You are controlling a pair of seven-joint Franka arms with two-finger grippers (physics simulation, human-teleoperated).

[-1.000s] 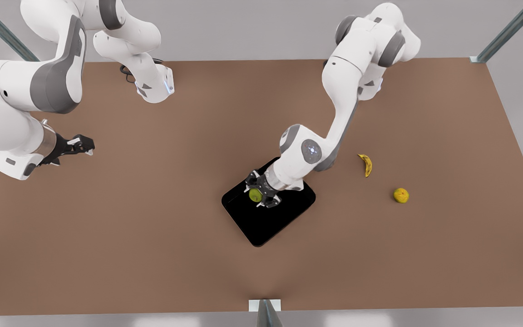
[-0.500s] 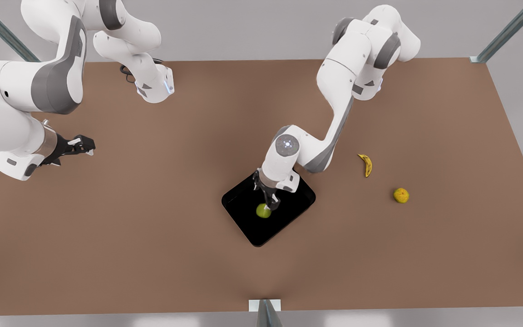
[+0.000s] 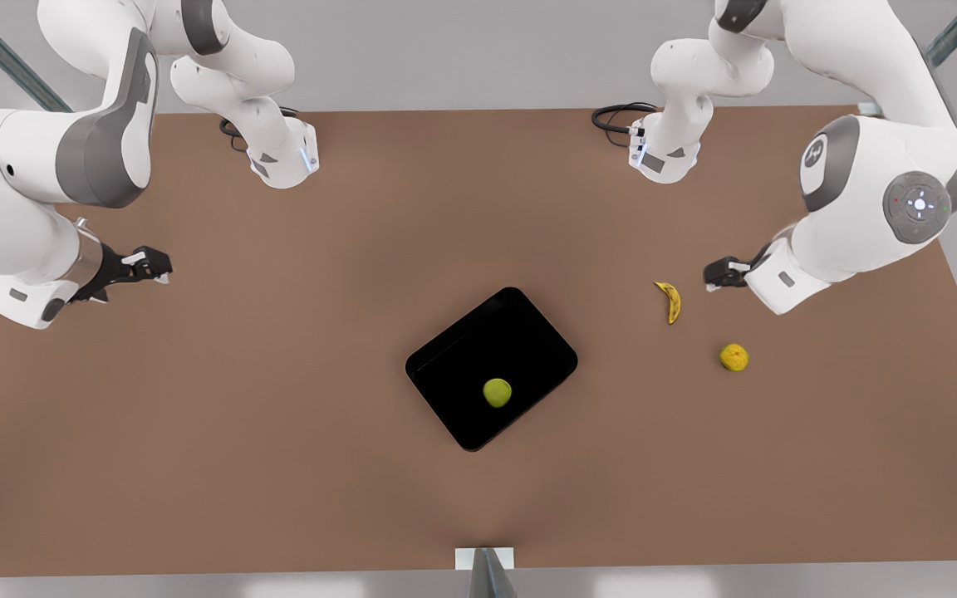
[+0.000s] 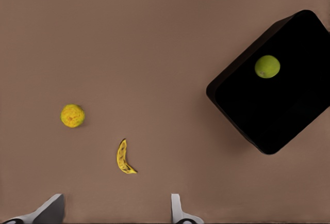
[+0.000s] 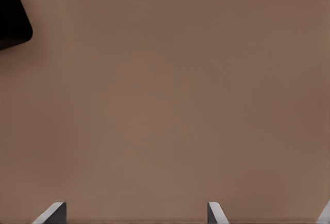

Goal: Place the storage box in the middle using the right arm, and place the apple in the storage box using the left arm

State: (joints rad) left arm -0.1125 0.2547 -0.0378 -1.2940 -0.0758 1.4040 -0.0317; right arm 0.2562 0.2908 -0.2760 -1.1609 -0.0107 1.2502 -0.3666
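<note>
The black storage box (image 3: 462,349) lies at an angle in the middle of the brown table, and it also shows in the left wrist view (image 4: 289,110). The green apple (image 3: 497,392) rests free inside it (image 4: 267,66). My left gripper (image 3: 711,274) hangs open above the table at the front view's right, near the banana and well away from the box; its fingertips (image 4: 178,213) stand wide apart. My right gripper (image 3: 154,266) waits open at the front view's left, with a corner of the storage box (image 5: 10,22) in its wrist view.
A small banana (image 3: 670,301) and a yellow-orange round fruit (image 3: 733,357) lie on the table to the front view's right of the box. Both arm bases stand at the table's far edge. A bracket (image 3: 485,565) sits at the near edge.
The left gripper let go of the apple inside the storage box, then pulled back to the front view's right. The apple settled a little toward the near side. The right arm stayed still.
</note>
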